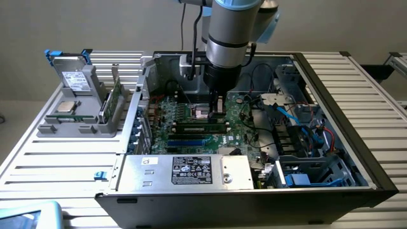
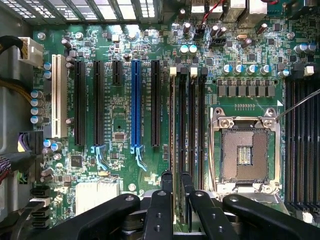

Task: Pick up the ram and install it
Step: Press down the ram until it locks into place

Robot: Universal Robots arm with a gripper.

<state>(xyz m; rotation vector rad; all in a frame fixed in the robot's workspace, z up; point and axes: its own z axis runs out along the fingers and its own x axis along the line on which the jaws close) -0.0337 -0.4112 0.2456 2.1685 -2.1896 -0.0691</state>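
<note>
My gripper reaches down into the open computer case, over the motherboard. In the wrist view its black fingers stand part open over the ram, a thin green stick seen edge-on. The ram runs along the outermost black memory slot, on the side towards the long expansion slots. In the exterior view the ram shows as a dark green strip just under the gripper, level with the slots. Whether it is seated in the slot I cannot tell. The other black slots beside it stand bare.
The bare processor socket lies close beside the memory slots. A blue expansion slot and black ones lie on the other side. A grey stand at the exterior view's left holds a green card and a silver chip. Cables crowd the case's right.
</note>
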